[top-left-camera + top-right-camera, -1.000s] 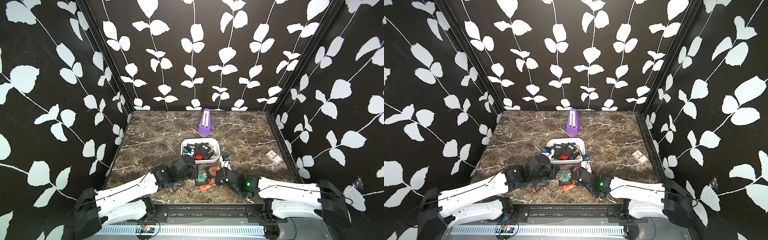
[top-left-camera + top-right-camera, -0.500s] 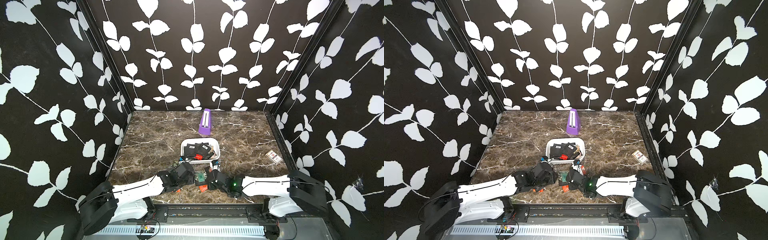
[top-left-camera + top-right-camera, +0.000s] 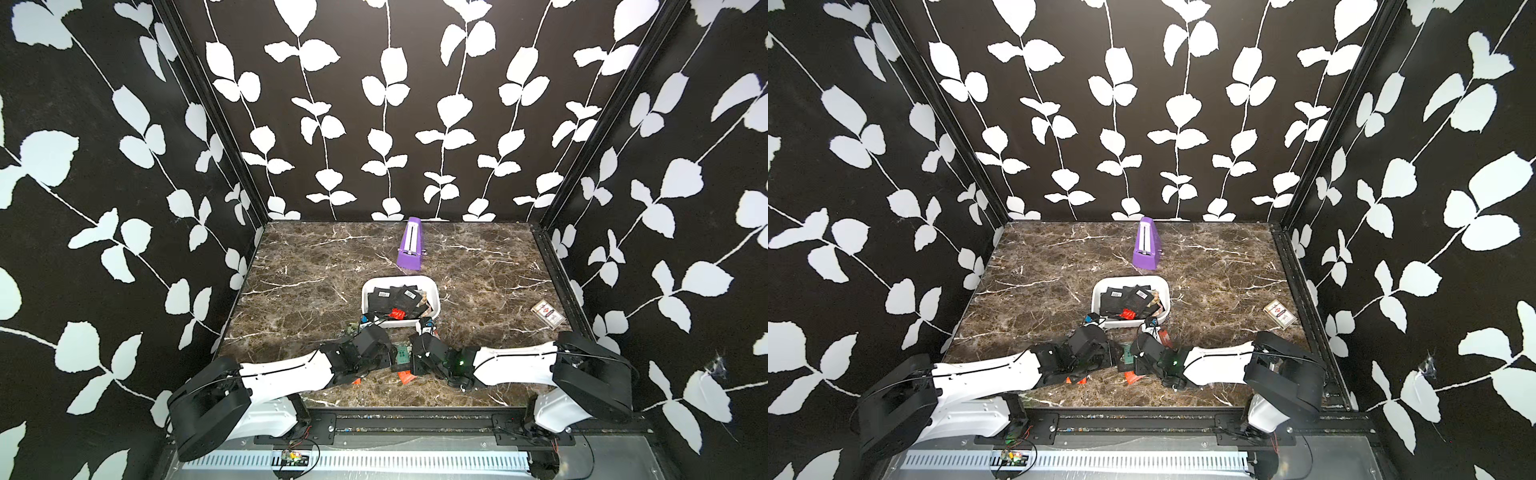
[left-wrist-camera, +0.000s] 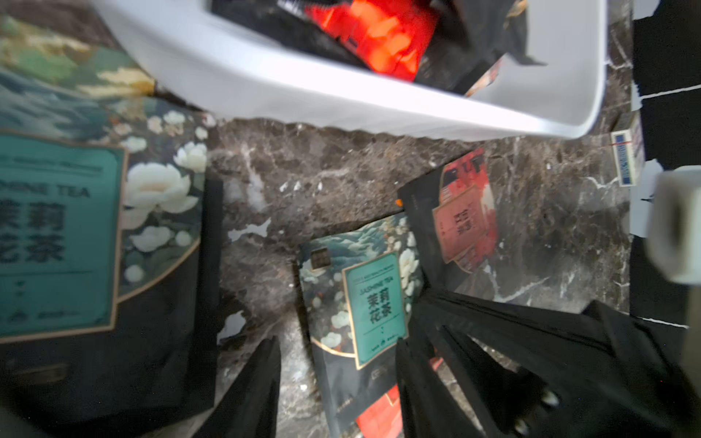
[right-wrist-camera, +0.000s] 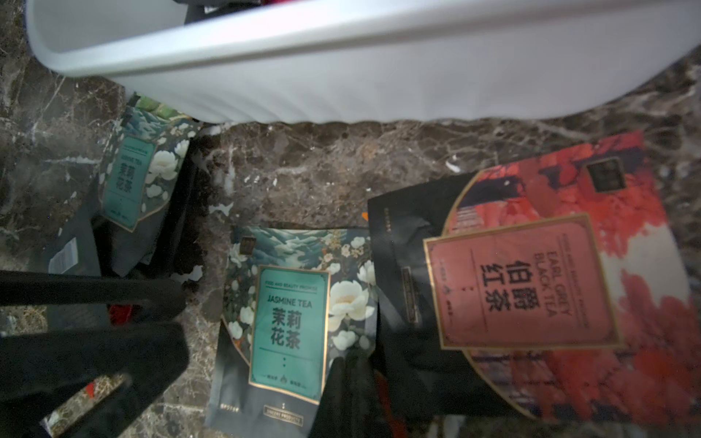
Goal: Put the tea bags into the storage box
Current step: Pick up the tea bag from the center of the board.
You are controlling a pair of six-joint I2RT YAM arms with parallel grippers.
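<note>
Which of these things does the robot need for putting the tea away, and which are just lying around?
For the job:
- storage box
- tea bags already in it
- two jasmine tea bags and an Earl Grey tea bag outside it

Just lying about:
- purple wedge
- printed card pack

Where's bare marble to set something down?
Free: the wide strip between the left wall and the storage box; the back corners either side of the purple wedge; the stretch between box and card pack. Crowded: front centre, where loose tea bags, left gripper and right gripper bunch against the box's near wall.
</note>
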